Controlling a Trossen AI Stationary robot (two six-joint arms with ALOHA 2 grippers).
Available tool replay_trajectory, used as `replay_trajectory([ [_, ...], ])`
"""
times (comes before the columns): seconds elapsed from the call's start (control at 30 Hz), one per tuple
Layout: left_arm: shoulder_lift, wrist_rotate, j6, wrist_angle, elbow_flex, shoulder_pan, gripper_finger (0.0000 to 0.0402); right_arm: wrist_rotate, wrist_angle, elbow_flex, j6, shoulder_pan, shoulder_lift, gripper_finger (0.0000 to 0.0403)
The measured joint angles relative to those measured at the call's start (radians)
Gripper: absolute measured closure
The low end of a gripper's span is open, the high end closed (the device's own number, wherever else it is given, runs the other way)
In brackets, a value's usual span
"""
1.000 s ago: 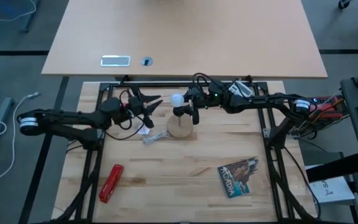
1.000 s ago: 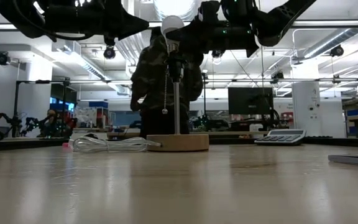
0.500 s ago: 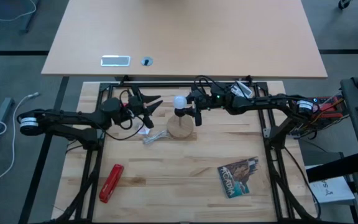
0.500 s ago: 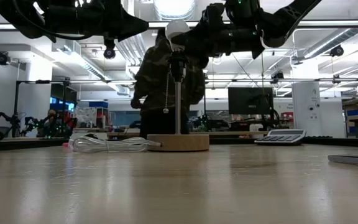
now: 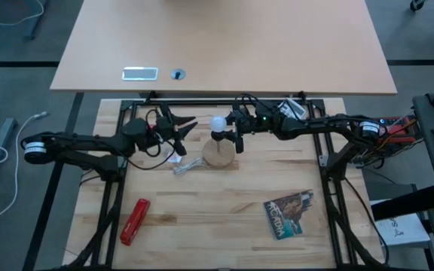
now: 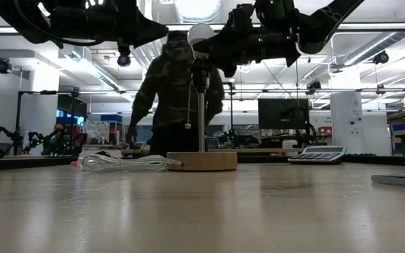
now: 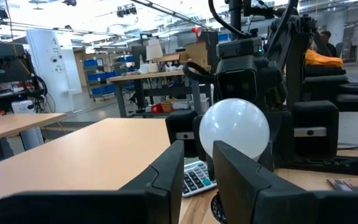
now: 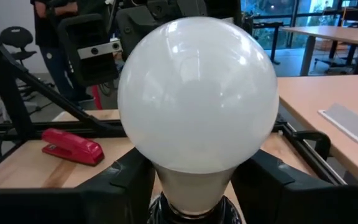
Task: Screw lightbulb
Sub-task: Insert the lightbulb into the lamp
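We see the lightbulb (image 5: 217,122) seated upright atop the black socket post (image 6: 200,112), which rises from a round wooden disc (image 5: 219,155) near the middle of the surface (image 5: 224,203). Our right hand (image 5: 234,130) sits at the bulb's 3 o'clock side in the high view, its two fingers (image 8: 132,171) flanking the bulb's neck; we cannot tell whether they press on it. Our left hand (image 5: 185,126) waits at 9 o'clock, apart from the bulb, fingers spread and empty. A coiled white cord (image 5: 187,165) lies beside the disc.
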Motion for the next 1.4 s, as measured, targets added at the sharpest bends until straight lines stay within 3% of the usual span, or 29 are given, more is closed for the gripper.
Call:
replay_trajectory([
  [0.2,0.0,0.0,0.0,-0.001,0.0,0.0,0.0316,-0.002,-0.012,-0.002,-0.008,0.008,0.011,0.0196],
  [1.0,0.0,0.001,0.0,-0.036,0.0,0.0,0.0312,-0.001,-0.134,0.0,0.023,0.01,-0.056,0.0163],
  [1.4,0.0,0.001,0.0,-0.09,0.0,0.0,0.0324,0.018,-0.412,0.001,0.022,0.008,-0.198,0.0174],
])
